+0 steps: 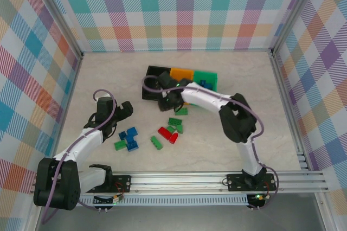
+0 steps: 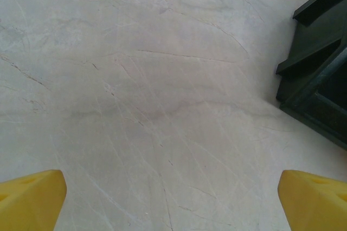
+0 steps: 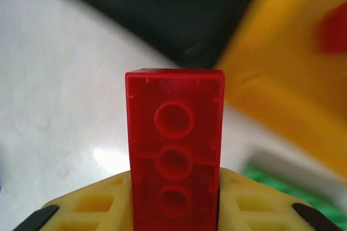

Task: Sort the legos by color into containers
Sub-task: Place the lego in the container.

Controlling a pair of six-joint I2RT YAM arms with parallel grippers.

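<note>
In the right gripper's pinch: a red brick, clamped by its near end between the yellow fingers of the right gripper.
Brick's facing: hollow underside with its three round tubes turned to the wrist camera, studs away from it.
Brick's long axis: straight out from the fingertips, the free end toward the blurred black bin and the orange bin beside it.
Brick's place on the table: from above, the right gripper sits at the near edge of the black bin, left of the orange bin and green bin.
Likely target: the orange bin (a red blur already lies in it, as far as the wrist view tells).
Risk, grip: only the near end is held, so the brick could pivot or slip if its free end knocks a bin wall.
Risk, placement: black and orange bins touch, so a release short of the orange one would probably drop the brick in the wrong bin.
Left gripper: fingers wide apart, holding nothing, above bare table.
Loose legos: a blue cluster, reds and greens lying near the arms.
</note>
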